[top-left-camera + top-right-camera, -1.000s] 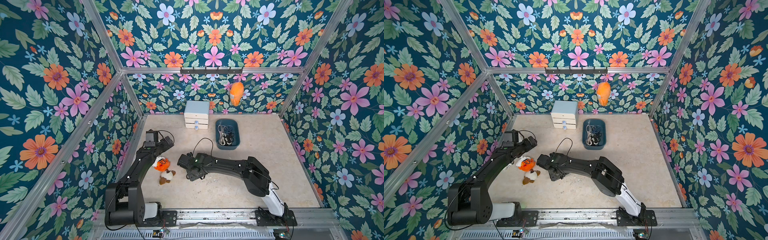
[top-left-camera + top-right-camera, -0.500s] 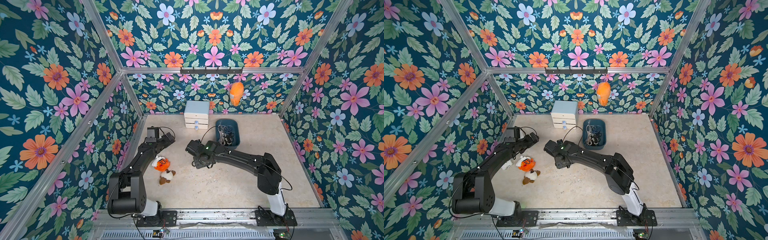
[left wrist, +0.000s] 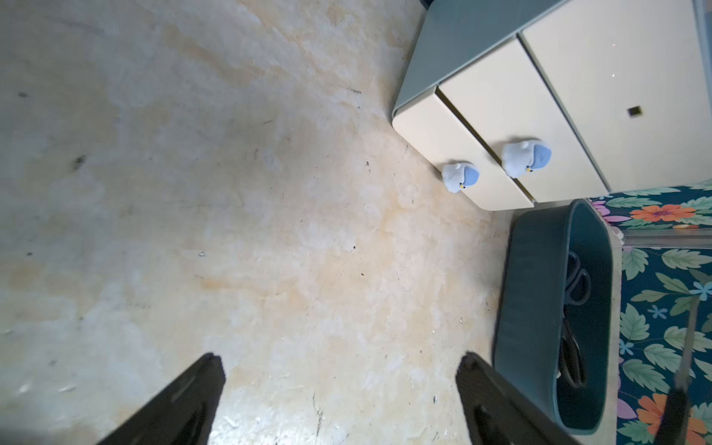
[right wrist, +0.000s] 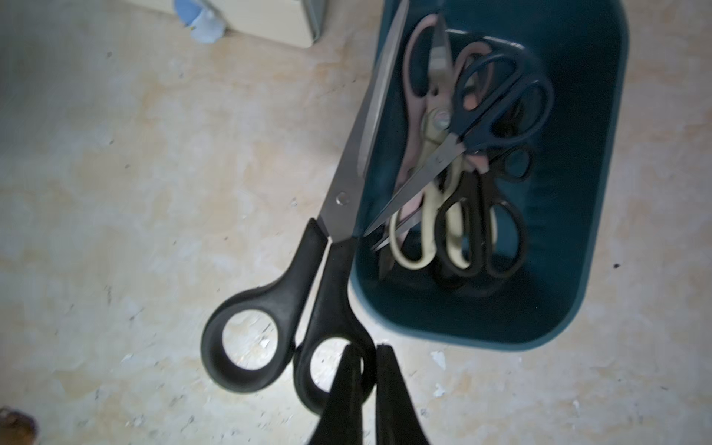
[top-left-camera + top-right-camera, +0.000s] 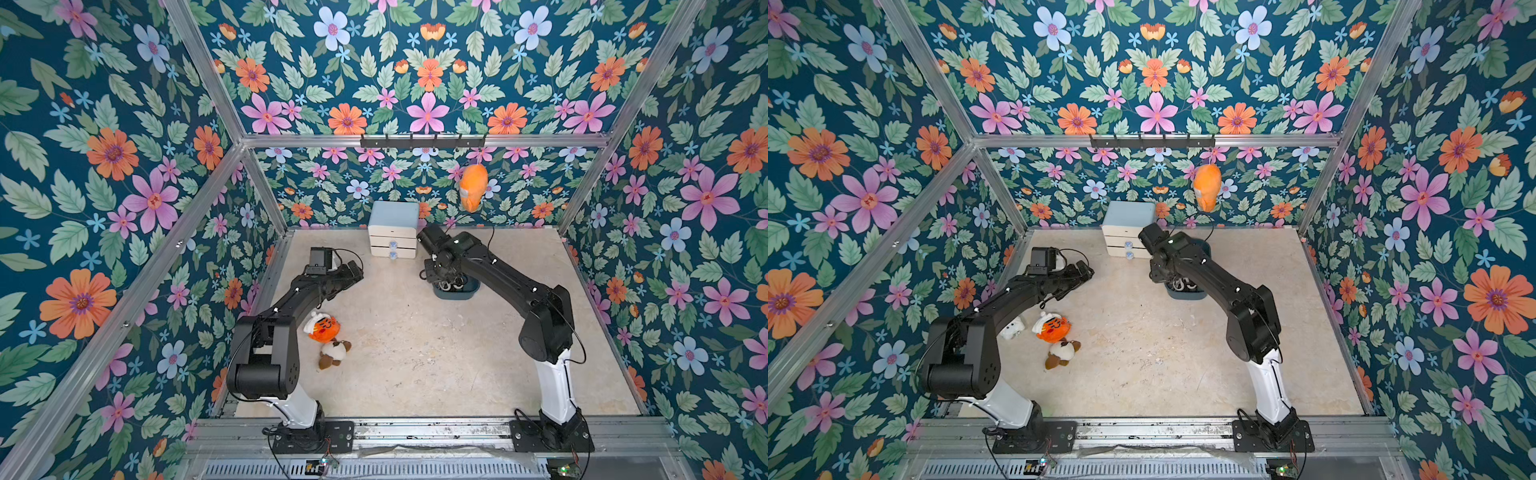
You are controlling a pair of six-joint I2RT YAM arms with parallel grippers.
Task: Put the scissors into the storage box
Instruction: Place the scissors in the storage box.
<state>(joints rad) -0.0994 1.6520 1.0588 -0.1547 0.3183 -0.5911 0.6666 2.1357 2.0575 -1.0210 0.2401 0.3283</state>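
- Table (image 5: 415, 374): pale, scuffed, carries everything.
- Cabinet (image 5: 392, 216): against the back wall, just beside the box.
- Box (image 4: 578, 192): teal, holds a heap of scissors (image 4: 439, 119) with pinkish, cream, dark-blue and black handles.
- Black scissors (image 4: 341, 200): a large pair held by one handle loop, blades crossing the box's rim, handles outside it over the table.
- Right end effector (image 4: 368, 350): clamped on that handle loop.
- Left end effector (image 3: 340, 358): jaws wide apart, empty, over bare table near the cabinet.
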